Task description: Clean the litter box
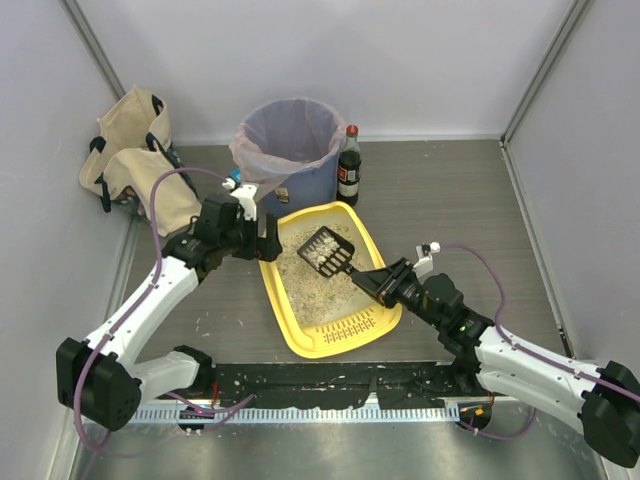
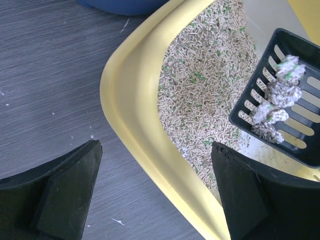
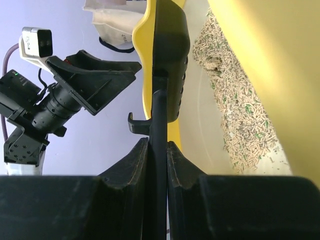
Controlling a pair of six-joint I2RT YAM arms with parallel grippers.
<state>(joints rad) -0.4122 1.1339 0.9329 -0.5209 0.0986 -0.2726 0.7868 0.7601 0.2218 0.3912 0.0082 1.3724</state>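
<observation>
The yellow litter box (image 1: 272, 290) lies mid-table, beige-grey granules (image 2: 200, 85) spread inside and a slotted grille at its near end. A black slotted scoop (image 1: 327, 250) hangs above the granules, carrying several grey clumps (image 2: 277, 100). My right gripper (image 1: 370, 278) is shut on the scoop's thin black handle (image 3: 158, 125), which runs up between both fingers. My left gripper (image 1: 268, 238) is open, hovering over the box's left rim (image 2: 135, 115), one finger above the table and one above the granules, nothing between them.
A round blue bin with a clear liner (image 1: 290, 145) stands behind the litter box. A dark bottle with a red cap (image 1: 349, 165) is just right of the bin. A beige bag (image 1: 135, 155) sits at the back left. Walls close in on three sides.
</observation>
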